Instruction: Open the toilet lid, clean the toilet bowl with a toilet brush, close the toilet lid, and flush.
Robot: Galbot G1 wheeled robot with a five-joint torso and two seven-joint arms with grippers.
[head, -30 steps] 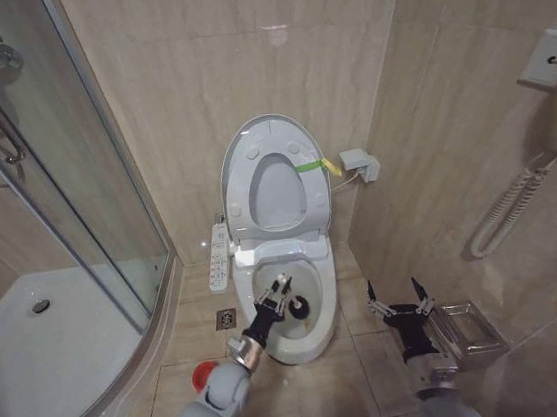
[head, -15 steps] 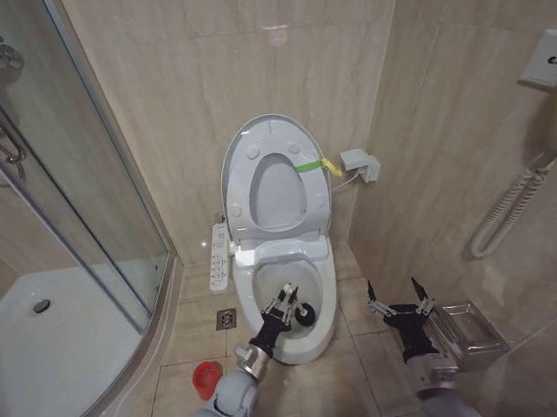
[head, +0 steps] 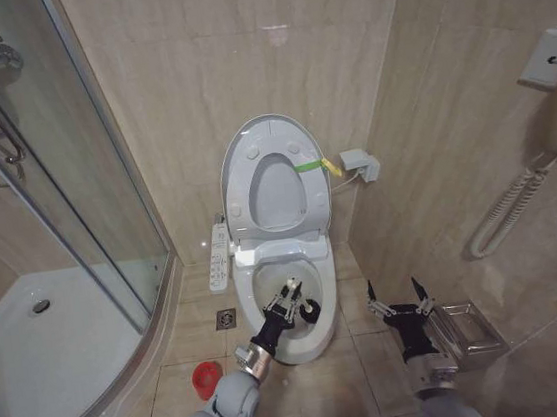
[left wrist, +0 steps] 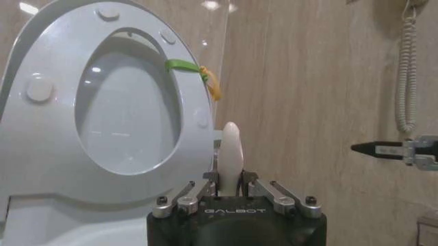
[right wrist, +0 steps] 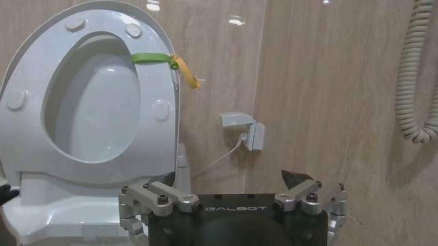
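Note:
The toilet lid (head: 267, 122) stands raised against the wall with the ring seat in front of it, a green-and-yellow tab (head: 315, 165) on its edge. Below it the toilet bowl (head: 274, 345) lies uncovered. My left gripper (head: 289, 295) is held level above the bowl, shut on the toilet brush, whose black head (head: 310, 311) rests inside the bowl. In the left wrist view the left gripper (left wrist: 231, 178) clamps the brush's white handle (left wrist: 231, 146), with the lid (left wrist: 130, 107) behind. The red holder (head: 206, 378) stands on the floor left of the bowl. My right gripper (head: 395, 298) (right wrist: 229, 190) hovers open, right of the toilet.
A glass shower enclosure (head: 67, 202) fills the left side. The white button panel (head: 219, 255) and a floor drain (head: 226, 318) lie left of the bowl. A metal tray (head: 465, 329) is fixed on the wall at the right, under a wall phone's coiled cord (head: 505, 208).
My left gripper has shifted slightly right and deeper over the bowl, moving the brush head a little toward the bowl's right side. The red holder has come out from behind the arm. The right arm is still.

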